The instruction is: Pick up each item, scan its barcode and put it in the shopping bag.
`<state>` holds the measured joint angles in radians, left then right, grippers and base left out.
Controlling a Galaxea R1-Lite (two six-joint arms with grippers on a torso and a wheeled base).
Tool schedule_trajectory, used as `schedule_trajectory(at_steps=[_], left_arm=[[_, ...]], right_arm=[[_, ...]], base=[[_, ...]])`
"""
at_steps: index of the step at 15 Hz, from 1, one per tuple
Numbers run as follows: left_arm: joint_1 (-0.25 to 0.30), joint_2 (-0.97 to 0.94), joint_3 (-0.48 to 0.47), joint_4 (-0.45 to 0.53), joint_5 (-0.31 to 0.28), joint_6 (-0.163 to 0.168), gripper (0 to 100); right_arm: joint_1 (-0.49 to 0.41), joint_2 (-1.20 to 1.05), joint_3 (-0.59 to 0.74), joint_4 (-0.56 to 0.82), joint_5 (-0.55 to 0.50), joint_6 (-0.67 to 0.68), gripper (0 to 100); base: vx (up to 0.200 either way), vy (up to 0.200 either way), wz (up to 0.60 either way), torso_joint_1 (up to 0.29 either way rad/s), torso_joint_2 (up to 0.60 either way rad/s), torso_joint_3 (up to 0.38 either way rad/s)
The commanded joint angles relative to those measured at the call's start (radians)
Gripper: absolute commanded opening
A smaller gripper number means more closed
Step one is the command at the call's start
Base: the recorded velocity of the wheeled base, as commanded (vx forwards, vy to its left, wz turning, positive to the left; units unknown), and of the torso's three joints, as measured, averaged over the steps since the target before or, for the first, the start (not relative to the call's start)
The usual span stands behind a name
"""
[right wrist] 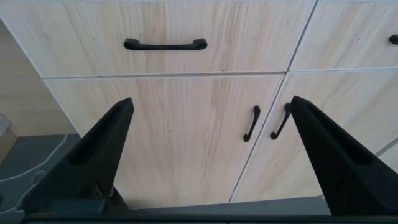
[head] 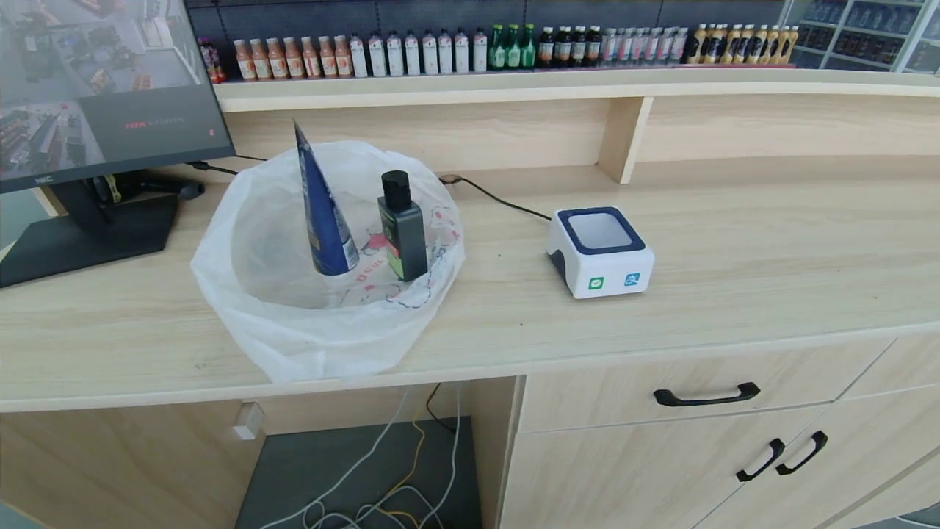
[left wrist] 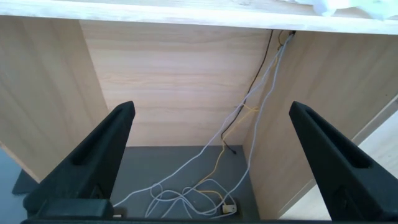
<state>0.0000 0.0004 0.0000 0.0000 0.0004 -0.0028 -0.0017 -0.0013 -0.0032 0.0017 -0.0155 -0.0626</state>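
White plastic up top in the head view: the bag sat open on the table, and both goods were already inside it. The tube stood on its cap with its long axis pointing up and leaning a touch. The bottle stood upright just beside it, on the scanner's side. The scanner sat apart from the bag on that same side, window facing up. By my reading, nothing on the table was waiting to be scanned, so the job looked as good as done.

Down to the left wrist view: the left hand hung below the table edge with its fingers wide apart and nothing between them. It faced the open recess where the cables trailed down. A scrap of the bag peeked over the table edge above, so the bag lay up and over from this hand. That made the left arm the nearer one to it.

Over to the right wrist view: the right hand was spread open too and held nothing. It faced the drawer handle and the cupboard doors, which sit under the scanner's stretch of table. Any further move would have to start with a lift, since everything lay above both hands.
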Motion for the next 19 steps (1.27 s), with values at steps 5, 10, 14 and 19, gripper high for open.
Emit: schedule_trajectory(at_steps=[5,10,14,19], left_arm=[[0.0,0.0,0.0,0.0,0.001,-0.006,100],[0.0,0.0,0.0,0.0,0.0,-0.005,100],[-0.002,0.0,0.0,0.0,0.0,0.003,100],[0.0,0.0,0.0,0.0,0.0,0.003,100]], right_arm=[[0.0,0.001,0.0,-0.002,0.0,-0.002,100],[0.0,0.001,0.0,0.0,0.0,0.0,100],[0.0,0.003,0.0,0.0,0.0,-0.002,100],[0.0,0.001,0.0,0.0,0.0,0.0,100]], base=[[0.0,-0.2,0.0,0.002,0.0,0.002],[0.0,-0.12,0.0,0.0,0.0,0.003],[0.0,0.0,0.0,0.0,0.0,0.0],[0.0,0.0,0.0,0.0,0.0,0.0]])
